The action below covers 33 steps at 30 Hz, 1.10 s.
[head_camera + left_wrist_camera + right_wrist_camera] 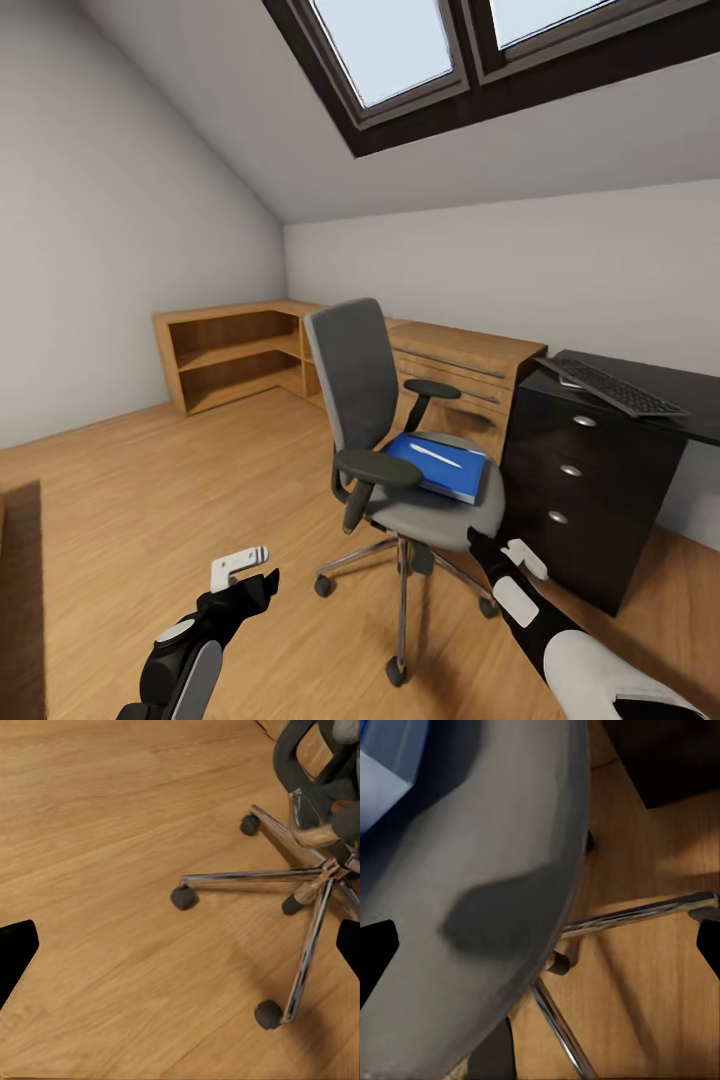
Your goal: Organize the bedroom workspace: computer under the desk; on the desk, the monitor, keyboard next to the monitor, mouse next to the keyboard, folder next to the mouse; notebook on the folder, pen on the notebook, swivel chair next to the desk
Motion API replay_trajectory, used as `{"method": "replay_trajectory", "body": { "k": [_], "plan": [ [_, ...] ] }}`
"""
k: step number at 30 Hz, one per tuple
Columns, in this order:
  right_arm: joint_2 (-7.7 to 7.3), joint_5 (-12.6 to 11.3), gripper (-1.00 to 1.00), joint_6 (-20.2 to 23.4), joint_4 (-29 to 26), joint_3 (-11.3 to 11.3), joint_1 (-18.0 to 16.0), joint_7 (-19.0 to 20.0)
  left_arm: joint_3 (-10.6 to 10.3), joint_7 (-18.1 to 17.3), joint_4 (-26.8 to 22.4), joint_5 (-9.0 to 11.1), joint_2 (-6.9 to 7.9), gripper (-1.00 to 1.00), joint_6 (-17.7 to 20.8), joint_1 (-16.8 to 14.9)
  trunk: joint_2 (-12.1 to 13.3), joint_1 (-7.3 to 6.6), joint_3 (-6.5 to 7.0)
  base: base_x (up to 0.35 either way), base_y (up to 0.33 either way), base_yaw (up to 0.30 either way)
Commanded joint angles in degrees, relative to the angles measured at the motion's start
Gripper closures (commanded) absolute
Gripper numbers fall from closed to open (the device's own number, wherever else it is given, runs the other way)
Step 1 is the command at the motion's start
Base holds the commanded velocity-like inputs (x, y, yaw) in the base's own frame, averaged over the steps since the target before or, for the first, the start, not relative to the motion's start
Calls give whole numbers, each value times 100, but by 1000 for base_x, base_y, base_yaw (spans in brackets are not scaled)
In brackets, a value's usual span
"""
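Observation:
The grey swivel chair (400, 440) stands mid-room on its chrome base (315, 877). On its seat (472, 870) lies the blue folder (455, 478) (382, 757), with the pale pen (435, 456) on top. I cannot make out the notebook. The keyboard (612, 386) rests on a black cabinet with silver knobs (590, 490). My left gripper (245, 572) (180, 952) hangs open over the floor, left of the chair. My right gripper (503, 552) (540, 952) is open and empty, close to the seat's front edge. The desk shows at the right edge; the monitor, mouse and computer are out of view.
A light wooden drawer unit (470, 375) and an open corner shelf (235, 355) line the back wall under the sloped ceiling and skylight (400, 50). Wood floor (150, 480) spreads to the left. The chair's castors (184, 898) reach out near both arms.

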Motion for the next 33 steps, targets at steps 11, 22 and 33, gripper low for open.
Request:
{"method": "replay_trajectory", "body": {
  "k": [11, 22, 33],
  "plan": [
    [50, -22, -100, -9, -3, -13, -1, -7, 1, 39, -9, 54, 2, -100, 15, -5, -3, -1, -32, -2, 0, 244],
    [53, -22, -100, -15, 5, -13, 0, -1, 1, 13, -9, 58, 2, -100, 13, -5, -3, -1, -46, 235, 0, 58],
    [53, 102, -100, -17, 5, -5, 2, -7, 1, 11, -9, 67, 2, -100, 19, -5, -3, -1, -46, 323, 8, 0]
  ]
}}
